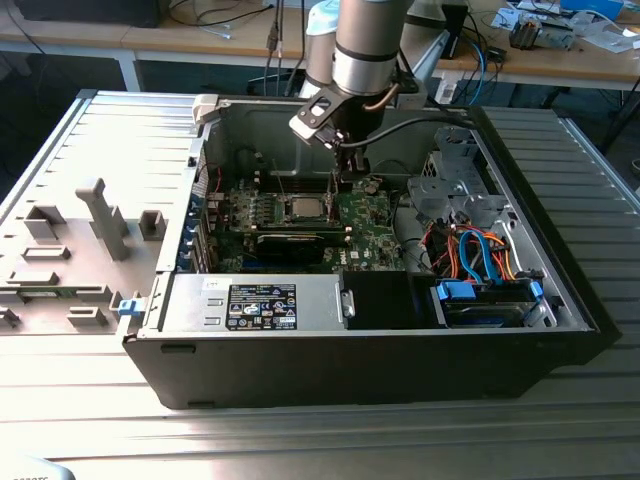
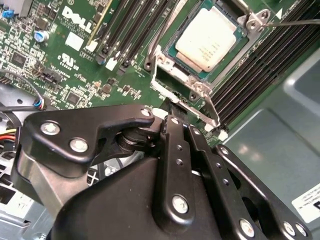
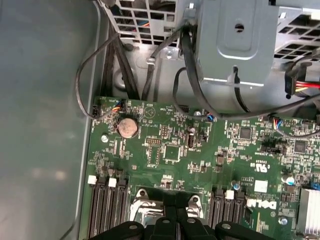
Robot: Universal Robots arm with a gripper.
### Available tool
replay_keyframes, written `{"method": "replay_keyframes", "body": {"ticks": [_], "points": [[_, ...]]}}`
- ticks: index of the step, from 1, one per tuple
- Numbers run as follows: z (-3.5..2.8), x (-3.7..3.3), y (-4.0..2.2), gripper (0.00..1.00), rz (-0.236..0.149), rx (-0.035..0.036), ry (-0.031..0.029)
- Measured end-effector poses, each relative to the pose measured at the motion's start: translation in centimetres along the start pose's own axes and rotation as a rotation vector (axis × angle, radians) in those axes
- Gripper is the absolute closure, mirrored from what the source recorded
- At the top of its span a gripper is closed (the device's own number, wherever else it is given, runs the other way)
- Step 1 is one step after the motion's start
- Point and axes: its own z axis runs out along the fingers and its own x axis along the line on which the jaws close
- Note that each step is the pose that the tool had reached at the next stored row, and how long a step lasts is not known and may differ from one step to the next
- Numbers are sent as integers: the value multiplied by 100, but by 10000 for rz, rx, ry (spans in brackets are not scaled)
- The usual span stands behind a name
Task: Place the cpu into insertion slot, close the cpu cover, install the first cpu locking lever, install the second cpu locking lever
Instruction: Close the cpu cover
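Observation:
The cpu [image 2: 207, 37], a square chip with a silvery-beige top, lies flat in the insertion slot [image 2: 175, 54] on the green motherboard [image 2: 75, 75]. The silver cpu cover [image 2: 186, 91] stands raised beside it, not yet closed over the chip. One thin wire lever [image 2: 162, 35] runs along one side of the socket, and another [image 2: 295, 21] sticks out past a far corner. My gripper [image 2: 169, 112] is shut with nothing between its fingers, its tip just off the cover's near edge. In the exterior view the gripper [image 1: 345, 170] hangs just right of the cpu [image 1: 305, 207].
Black memory slots [image 2: 125, 30] flank the socket on both sides. A drive cage [image 3: 235, 40] and loose black cables [image 3: 190, 75] stand beyond the board. In the exterior view a long black card [image 1: 290, 243] lies in front of the socket, with case walls [image 1: 350, 350] all around.

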Motion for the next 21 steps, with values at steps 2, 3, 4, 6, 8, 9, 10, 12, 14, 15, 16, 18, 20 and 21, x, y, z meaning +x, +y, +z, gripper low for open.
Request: {"method": "replay_keyframes", "body": {"ticks": [2,3,4,6,8,9,10,12,14,15,16,18,20,21], "points": [[1,5,-38,89,-1,-2,2],[1,7,-55,89,-1,-1,1],[1,8,-68,89,0,-1,0],[2,14,-117,89,0,-3,2],[3,18,-154,89,-1,-2,1],[4,19,-164,89,-1,-2,1],[4,21,-179,89,0,-2,1],[6,23,-199,89,0,-2,1],[8,27,-232,89,0,-3,1],[8,29,-245,89,0,-2,1],[8,30,-256,89,-1,-2,1],[9,32,-269,89,0,-2,0],[9,32,-273,89,-3,-2,0],[9,32,-273,89,-3,-2,0]]}}
